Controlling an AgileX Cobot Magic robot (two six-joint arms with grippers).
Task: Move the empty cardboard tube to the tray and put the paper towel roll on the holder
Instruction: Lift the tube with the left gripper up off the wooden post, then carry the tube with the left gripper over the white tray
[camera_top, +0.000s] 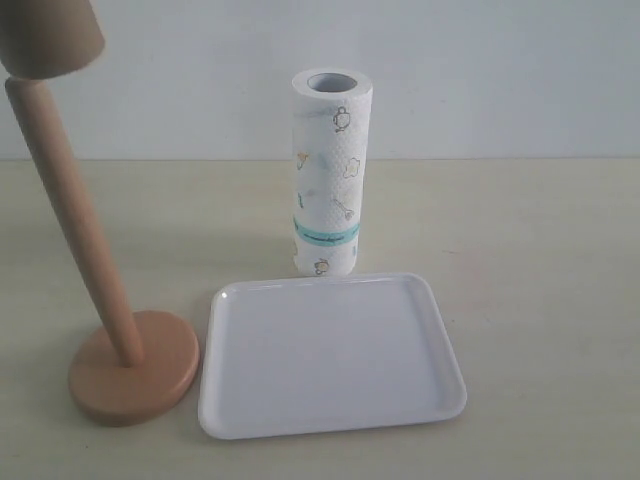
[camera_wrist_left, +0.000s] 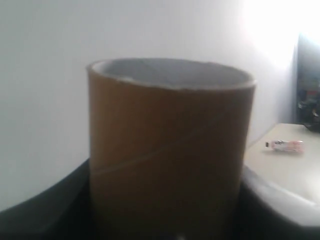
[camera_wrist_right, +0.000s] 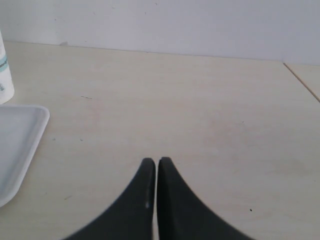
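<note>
Two grippers, two states: left gripper (camera_wrist_left: 167, 217) is clamped part-way wide on the tube (camera_wrist_left: 170, 145), with a dark finger (camera_wrist_left: 45, 210) on each side; right gripper (camera_wrist_right: 156, 167) has its jaws pressed together, holding nothing, well above bare table (camera_wrist_right: 200, 110) and well away from the tray (camera_top: 330, 360). Tray lies flat with nothing on it. Tube is in the air, up and left of the tray, open end up; its lower end sits at the pole tip of the holder (camera_top: 135, 385); can't tell if it has cleared the tip. Holder base is on the table near the tray's left edge, not touching; pole looks tilted in the exterior view. Roll (camera_top: 330, 170) stands upright right behind the tray's far edge, teal band low. Small pale item (camera_wrist_left: 285, 145) lies on the table in the left wrist view; too blurred to identify.
</note>
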